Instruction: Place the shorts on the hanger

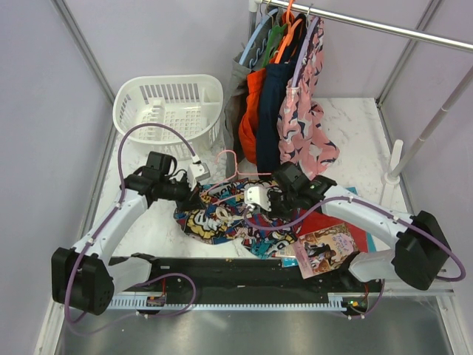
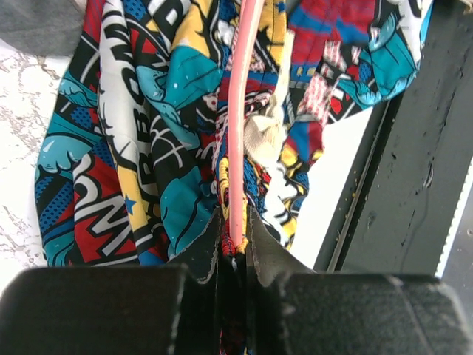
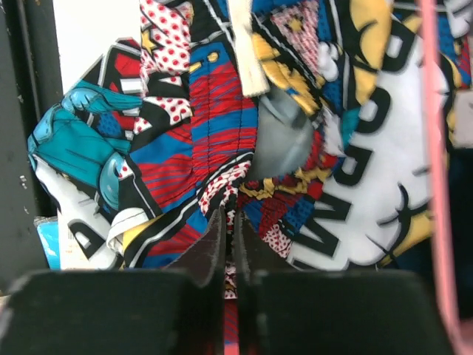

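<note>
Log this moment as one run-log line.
left hand: shut on shorts | right hand: shut on shorts | state: shorts on table, not yet hung

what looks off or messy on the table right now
The shorts lie crumpled in a heap on the table, with the hanger lying flat across them rather than hanging up. A printed booklet sits askew near the front edge.
</note>
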`<act>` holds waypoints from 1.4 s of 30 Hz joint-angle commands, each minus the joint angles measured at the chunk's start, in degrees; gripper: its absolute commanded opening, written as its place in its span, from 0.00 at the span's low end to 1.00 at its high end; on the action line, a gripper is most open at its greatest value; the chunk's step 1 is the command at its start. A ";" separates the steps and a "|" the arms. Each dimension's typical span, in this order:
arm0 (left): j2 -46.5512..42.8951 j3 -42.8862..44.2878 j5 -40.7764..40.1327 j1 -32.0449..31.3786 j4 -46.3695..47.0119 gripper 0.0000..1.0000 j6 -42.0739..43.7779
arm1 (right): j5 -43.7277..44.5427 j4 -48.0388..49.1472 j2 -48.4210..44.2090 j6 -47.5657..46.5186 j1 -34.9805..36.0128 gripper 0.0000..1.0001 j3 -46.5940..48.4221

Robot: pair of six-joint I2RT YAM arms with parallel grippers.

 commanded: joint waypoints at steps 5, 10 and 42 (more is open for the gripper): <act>-5.49 2.79 3.49 2.16 -6.46 0.02 9.05 | -0.25 -7.40 -9.68 -4.48 -8.62 0.00 0.89; -5.14 5.42 6.83 7.95 -13.58 0.02 15.65 | 0.01 -9.43 -15.31 -8.08 -15.22 0.00 -1.13; 0.75 5.60 -2.57 17.11 -27.39 0.02 41.24 | -4.38 -14.00 -24.89 -19.07 -30.25 0.00 -3.51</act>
